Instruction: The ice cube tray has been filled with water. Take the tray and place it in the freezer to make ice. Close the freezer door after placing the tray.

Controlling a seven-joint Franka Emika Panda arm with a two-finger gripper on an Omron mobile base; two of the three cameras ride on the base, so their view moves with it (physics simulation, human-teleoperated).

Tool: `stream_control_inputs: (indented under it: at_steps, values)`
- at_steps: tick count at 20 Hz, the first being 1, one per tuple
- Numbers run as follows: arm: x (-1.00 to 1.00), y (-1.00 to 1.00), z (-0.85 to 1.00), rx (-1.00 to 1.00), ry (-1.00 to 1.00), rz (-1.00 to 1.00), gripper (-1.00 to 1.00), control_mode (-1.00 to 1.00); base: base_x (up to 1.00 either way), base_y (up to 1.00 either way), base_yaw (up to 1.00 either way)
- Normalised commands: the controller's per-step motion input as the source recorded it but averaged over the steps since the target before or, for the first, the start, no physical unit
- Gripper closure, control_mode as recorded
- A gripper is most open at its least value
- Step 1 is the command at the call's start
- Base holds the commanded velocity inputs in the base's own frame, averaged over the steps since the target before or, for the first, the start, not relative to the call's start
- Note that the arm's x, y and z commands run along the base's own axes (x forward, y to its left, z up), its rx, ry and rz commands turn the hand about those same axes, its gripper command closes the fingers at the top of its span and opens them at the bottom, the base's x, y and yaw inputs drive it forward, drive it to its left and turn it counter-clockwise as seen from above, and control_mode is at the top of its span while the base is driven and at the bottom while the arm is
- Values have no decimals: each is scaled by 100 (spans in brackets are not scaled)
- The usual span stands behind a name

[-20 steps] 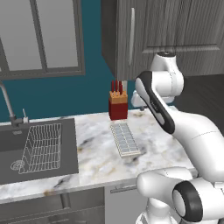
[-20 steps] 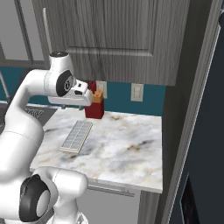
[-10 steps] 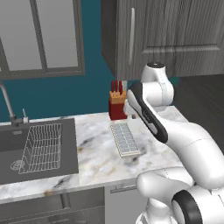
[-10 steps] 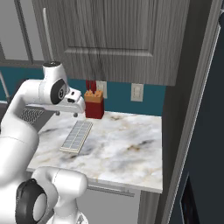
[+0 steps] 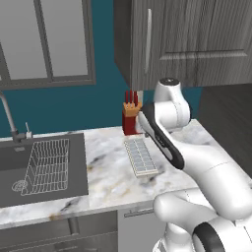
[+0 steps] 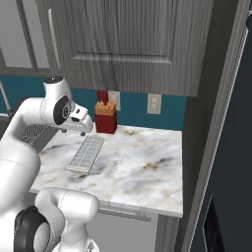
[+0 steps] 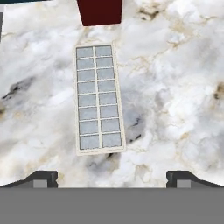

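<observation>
The ice cube tray lies flat on the marble counter, a pale grid of small square cells, its long side running away from me. It also shows mid-counter as the tray and the tray. My gripper hovers above the tray's near end and looks down on it. It is open, its fingertips far apart with nothing between them. From the right, the gripper hangs just above the tray's far end. The freezer door is a dark slate-blue slab at the right edge; the freezer's inside is hidden.
A red knife block stands against the teal wall just behind the tray. At the left is a dark sink holding a wire dish rack. Grey wood cabinets hang overhead. Bare marble counter stretches right of the tray.
The arm has swung left and leaned down over the tray, bringing the hand from beside the knife block to above the tray. The jaws have stayed just as wide open.
</observation>
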Motion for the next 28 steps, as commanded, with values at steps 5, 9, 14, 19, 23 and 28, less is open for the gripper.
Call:
stream_control_inputs:
  at_steps: [5,9,14,19,23,28]
  values:
    - [17,9,-25,0,0,-11,-100,-100,0,0,0]
    - [24,0,-25,0,1,-9,-100,-100,0,0,0]
    - [24,0,-23,0,1,-8,-100,-100,0,0,0]
    - [26,-2,-24,0,0,-5,-100,-100,0,0,0]
    - [28,-7,-15,0,0,-3,-100,-100,0,0,0]
    - [29,-13,-11,0,0,-2,-100,-100,0,0,0]
